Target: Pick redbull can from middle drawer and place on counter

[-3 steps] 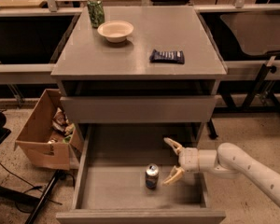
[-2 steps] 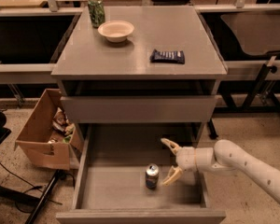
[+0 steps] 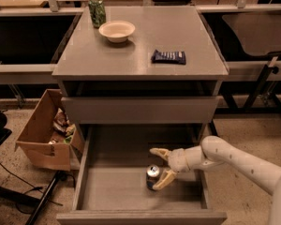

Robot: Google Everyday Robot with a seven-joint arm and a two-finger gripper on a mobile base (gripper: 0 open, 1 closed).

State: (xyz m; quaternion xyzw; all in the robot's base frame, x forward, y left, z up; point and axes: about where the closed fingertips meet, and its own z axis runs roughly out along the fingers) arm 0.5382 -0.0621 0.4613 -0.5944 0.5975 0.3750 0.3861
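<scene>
The redbull can (image 3: 152, 176) stands upright on the grey floor of the pulled-out middle drawer (image 3: 110, 191), near the drawer's centre front. My gripper (image 3: 160, 167) reaches in from the right, low inside the drawer. It is open, with one finger (image 3: 159, 152) behind the can and the other (image 3: 166, 179) touching or almost touching the can's right side. The grey counter (image 3: 140, 46) is the cabinet top above the drawers.
On the counter stand a green can (image 3: 97, 11), a cream bowl (image 3: 116, 31) and a dark blue packet (image 3: 168, 56). A brown cardboard box (image 3: 44, 130) with clutter sits on the floor left of the drawer. A closed drawer front (image 3: 140, 109) overhangs the open drawer's back.
My gripper has moved a little to the left, closer to the redbull can. The can has not moved.
</scene>
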